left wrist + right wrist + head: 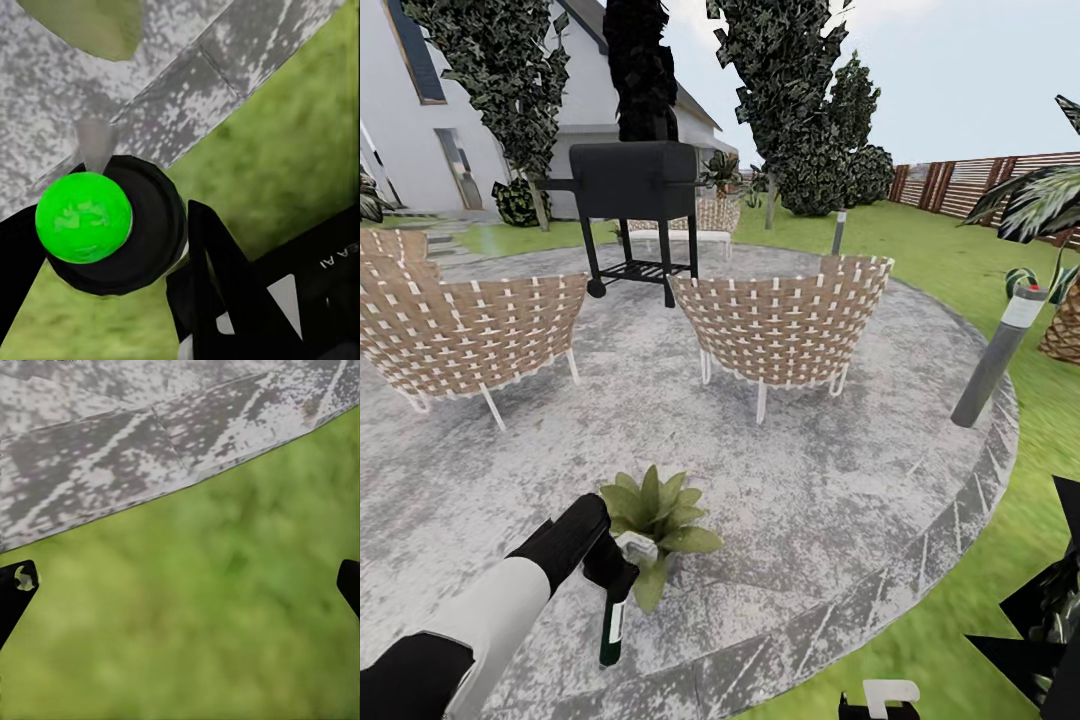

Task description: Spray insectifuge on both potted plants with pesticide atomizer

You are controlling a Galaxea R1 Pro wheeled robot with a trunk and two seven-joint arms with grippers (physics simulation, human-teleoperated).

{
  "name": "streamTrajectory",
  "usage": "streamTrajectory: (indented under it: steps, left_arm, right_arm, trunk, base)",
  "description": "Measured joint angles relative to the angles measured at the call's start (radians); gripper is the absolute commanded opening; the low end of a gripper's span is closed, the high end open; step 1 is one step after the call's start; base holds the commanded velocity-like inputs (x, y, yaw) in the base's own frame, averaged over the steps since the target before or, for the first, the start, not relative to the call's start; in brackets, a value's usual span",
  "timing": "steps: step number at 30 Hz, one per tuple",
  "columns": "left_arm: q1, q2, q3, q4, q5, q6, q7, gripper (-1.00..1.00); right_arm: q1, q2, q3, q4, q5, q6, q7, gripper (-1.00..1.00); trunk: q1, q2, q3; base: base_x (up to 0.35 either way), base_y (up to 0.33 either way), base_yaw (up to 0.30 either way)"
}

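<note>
Down low by the robot, the left gripper (610,570) is closed around the pesticide atomizer (612,625), a dark green bottle that hangs from it with its bottom pointing at the ground. From the left wrist view the atomizer's round end shows bright green (84,217), held tight between the black fingers (217,262). It sits right beside one potted plant (655,520), near the edge of the patio (840,500), with the lawn (960,600) close by. I think the spray may go wrong because the bottle looks aimed sideways at the leaves, not down over them, so the plant might stay partly dry. The bottle is also very close to the leaves and could bump them or tip the little pot. The right gripper (180,585) has its fingers wide apart over the grass and holds nothing. I can't pick out a second potted plant for sure, so it could get missed.
</note>
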Motion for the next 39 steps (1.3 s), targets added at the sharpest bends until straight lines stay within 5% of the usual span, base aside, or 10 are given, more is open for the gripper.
streamTrajectory:
  steps: [10,19,27,39]
  left_arm:
    - [-0.177,-0.032,-0.006,0.017,-0.003,0.005,-0.005,-1.00]
    - [-0.164,-0.019,-0.110,0.103,-0.006,-0.002,-0.086,-1.00]
    - [-0.161,-0.002,-0.110,0.100,-0.010,0.001,-0.093,-1.00]
    - [-0.164,-0.001,-0.111,0.104,-0.010,0.001,-0.093,-1.00]
  right_arm:
    - [0.000,-0.001,0.000,0.000,0.000,0.000,0.000,1.00]
    - [0.000,-0.001,0.000,0.000,0.000,0.000,0.000,1.00]
    - [0.000,0.001,-0.001,-0.001,-0.004,0.000,-0.002,1.00]
    - [0.000,0.000,-0.002,-0.001,-0.004,0.000,-0.002,1.00]
  trunk:
    - [0.000,0.000,0.000]
    - [0.000,0.000,0.000]
    - [0.000,0.000,-0.004]
    - [0.046,-0.084,-0.060]
  base:
    - [0.000,0.000,0.000]
    - [0.000,0.000,0.000]
    - [0.000,0.000,0.000]
    - [0.000,0.000,0.000]
